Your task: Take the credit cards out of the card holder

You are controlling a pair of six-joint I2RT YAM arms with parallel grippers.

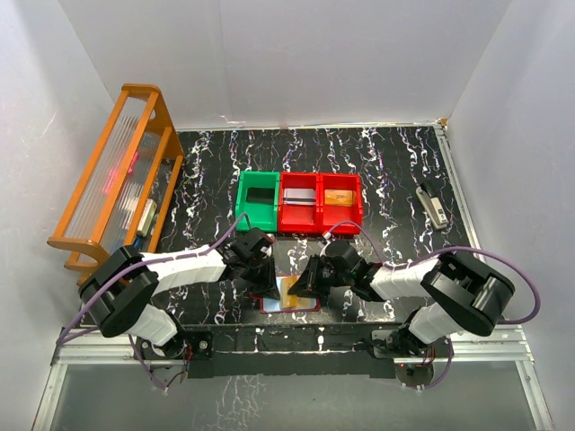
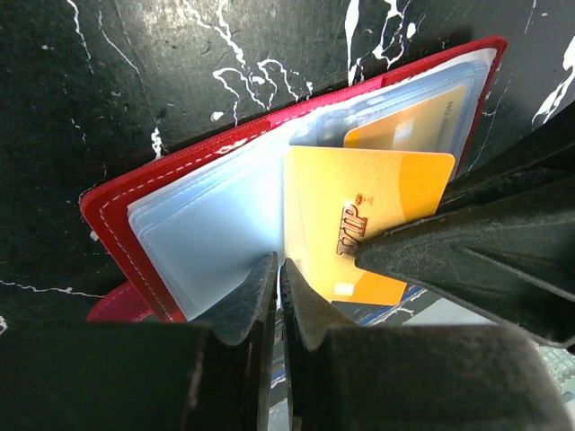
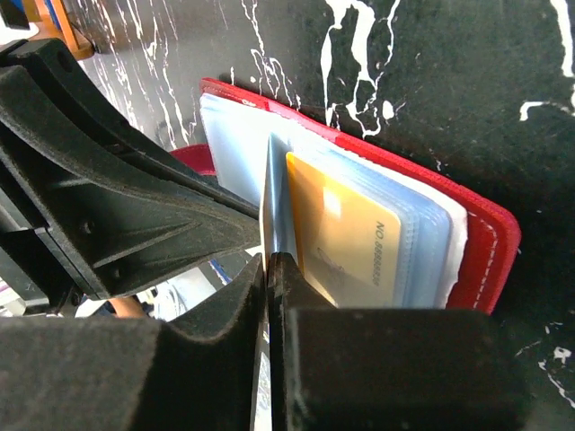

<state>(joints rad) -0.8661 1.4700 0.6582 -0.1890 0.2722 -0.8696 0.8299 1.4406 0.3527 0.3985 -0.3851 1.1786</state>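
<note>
Left end effector [image 2: 278,269] has its fingers drawn in to a thin slit, pinched on the edge of a clear sleeve [image 2: 216,224] that stands up from the open card holder [image 2: 112,220]. The right end effector [image 3: 269,262] is likewise closed tight, nipping the same upright sleeve from the opposite side. Its black finger also lies across the face of a gold card.

The card holder lies open and flat on the bench [image 1: 386,171], near the front edge and between the two arms. Its dark-red cover faces down and its pale bluish sleeves fan upward. Two credit cards show among the sleeves. One gold card [image 2: 368,215], marked "VIP", sits just beside the left fingers, and a second gold one [image 2: 409,126] is tucked in a sleeve behind it.

Behind the card holder, and apart from it, stand three bins in a row, each touching the next. The green bin [image 1: 256,218] holds something dark, the middle red bin [image 1: 299,220] holds a grey-and-dark item, and the right red bin [image 1: 341,217] holds a tan-orange piece. An orange rack [image 1: 108,180] with ribbed clear panels stands along the left side. A small grey object [image 1: 433,205] lies well off to the right. Each end effector blocks much of the other wrist camera's view.
</note>
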